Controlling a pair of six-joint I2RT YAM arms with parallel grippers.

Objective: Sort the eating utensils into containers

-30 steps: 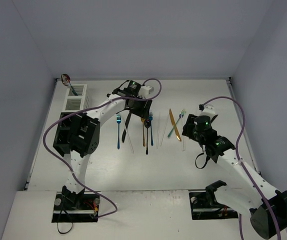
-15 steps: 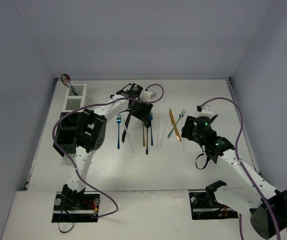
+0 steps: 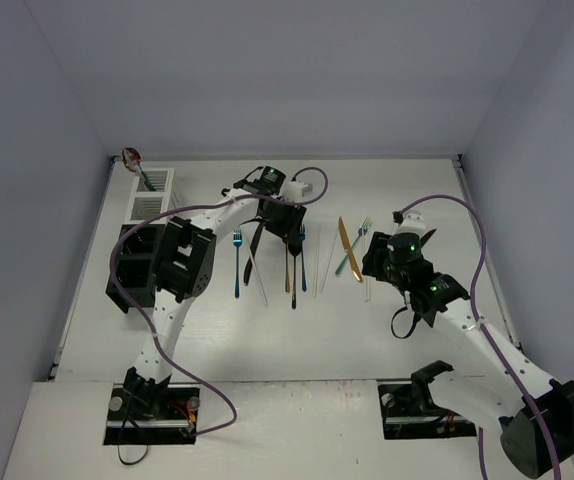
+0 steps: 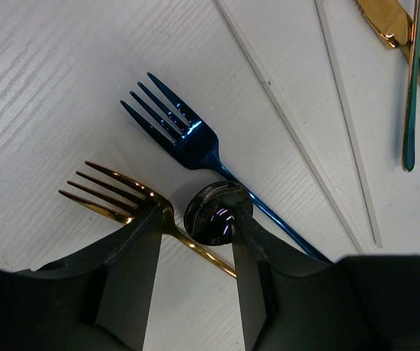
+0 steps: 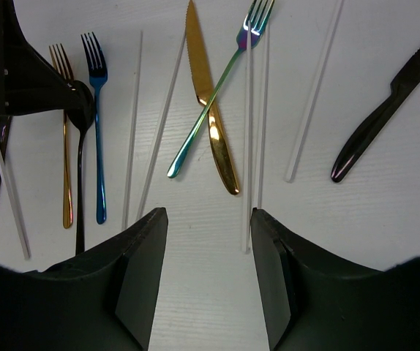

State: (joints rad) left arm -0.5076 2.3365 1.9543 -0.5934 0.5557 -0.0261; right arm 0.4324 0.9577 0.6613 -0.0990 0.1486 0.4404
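Note:
My left gripper (image 3: 290,234) is open and low over the utensil row. In the left wrist view its jaws (image 4: 195,252) straddle the gold fork's (image 4: 115,194) neck, with the black spoon's bowl (image 4: 214,214) against the right finger (image 4: 257,270). A blue fork (image 4: 184,131) lies beside them. My right gripper (image 3: 373,262) is open and empty, hovering (image 5: 206,241) over bare table near the gold knife (image 5: 208,110), teal fork (image 5: 210,95) and pale chopsticks (image 5: 255,131). White caddies (image 3: 152,195) and black caddies (image 3: 130,265) stand at the left. The far white one holds a pink-bowled spoon (image 3: 132,157).
Another blue fork (image 3: 237,262) and a black knife (image 3: 255,240) lie left of my left gripper. A second black knife (image 5: 382,117) lies at the right in the right wrist view. Grey walls enclose the table on three sides. Purple cables loop off both arms.
My left gripper has moved a little to the right and down onto the gold fork and black spoon. The left elbow has swung right. The right arm is nearly still.

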